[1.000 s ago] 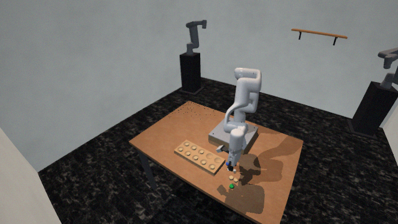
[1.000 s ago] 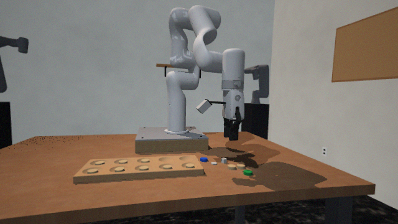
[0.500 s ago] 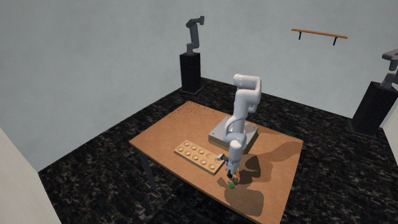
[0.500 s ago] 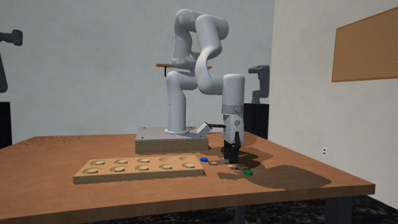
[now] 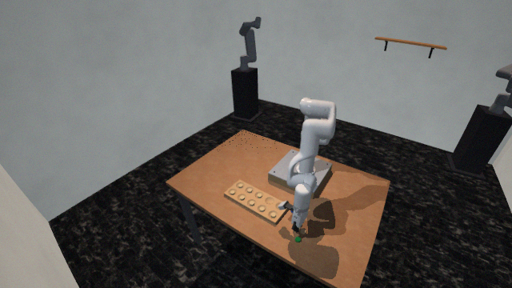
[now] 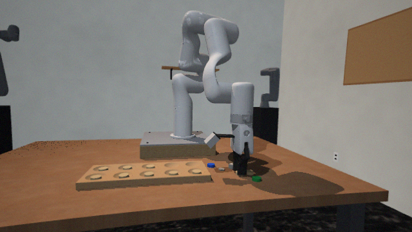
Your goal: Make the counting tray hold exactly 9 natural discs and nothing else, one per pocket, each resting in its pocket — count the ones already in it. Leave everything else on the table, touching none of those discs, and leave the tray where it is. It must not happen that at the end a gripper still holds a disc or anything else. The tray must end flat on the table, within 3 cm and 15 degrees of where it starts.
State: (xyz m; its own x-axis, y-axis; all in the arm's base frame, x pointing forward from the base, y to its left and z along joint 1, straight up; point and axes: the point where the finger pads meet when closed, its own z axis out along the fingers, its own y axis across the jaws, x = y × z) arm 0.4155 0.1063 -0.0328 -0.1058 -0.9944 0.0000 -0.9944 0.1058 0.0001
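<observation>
Pale grey walls (image 5: pixel 120 80). Dark mottled floor (image 5: pixel 420 200). Wooden table (image 5: pixel 224 160) on grey legs, heavy shadows across near end. Wooden wall shelf (image 5: pixel 410 42) on two black brackets. Black pedestals (image 5: pixel 245 92) against walls, each bearing grey arm. Tan board (image 6: pixel 376 51) on white side wall; white outlet (image 6: pixel 335 156) low down.

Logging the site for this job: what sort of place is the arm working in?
Probably a robotics lab or test room: the white arm is bolted to a wooden table, other arms stand on black pedestals by bare grey walls, and the floor is dark and speckled.
</observation>
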